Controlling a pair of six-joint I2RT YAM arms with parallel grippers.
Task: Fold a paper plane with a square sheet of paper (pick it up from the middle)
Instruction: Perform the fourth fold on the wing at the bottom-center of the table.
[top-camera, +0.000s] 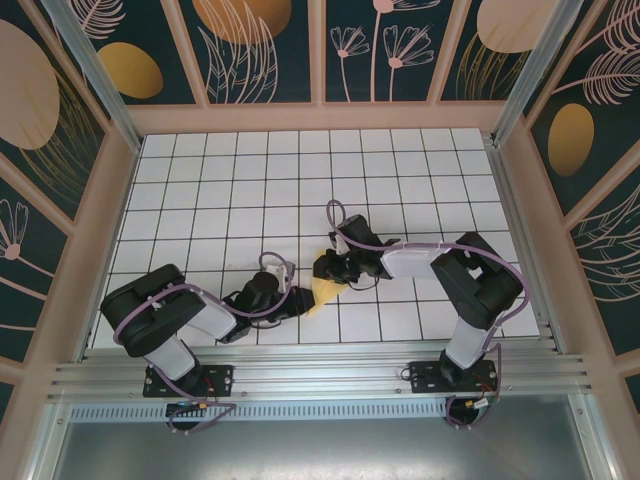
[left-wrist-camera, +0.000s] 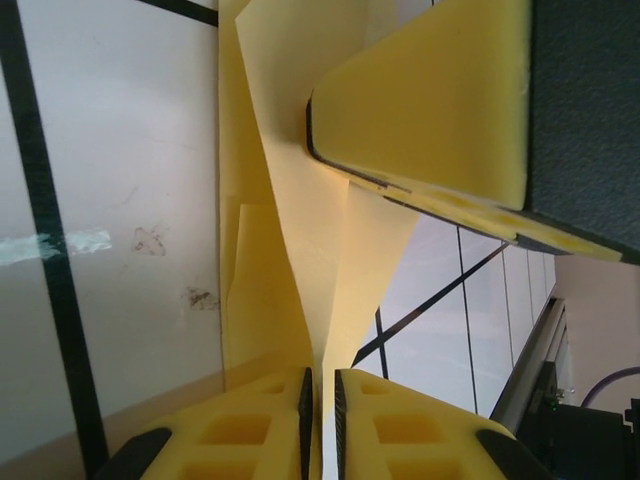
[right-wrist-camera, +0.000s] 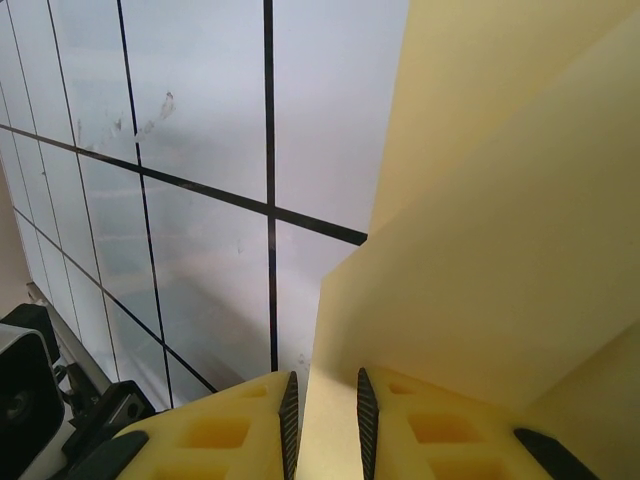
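Thin pale-yellow sheet of paper (top-camera: 322, 289), creased to a point, edges partly hidden by the arms. Left gripper (left-wrist-camera: 320, 388) is closing on it at 8 o'clock, right gripper (right-wrist-camera: 323, 395) is part open around it at 2

A white tabletop (top-camera: 300, 170) ruled with black grid lines is enclosed on three sides by dark teal wall panels (top-camera: 270, 50), on which pale leaves, flowers and ochre ovals are printed. The panels are set in pale wooden framing (top-camera: 318, 117). Aluminium rails (top-camera: 320, 375) are laid along the near edge. Faint dark smudges (left-wrist-camera: 150, 240) (seen from the left wrist) are scattered on one tile.
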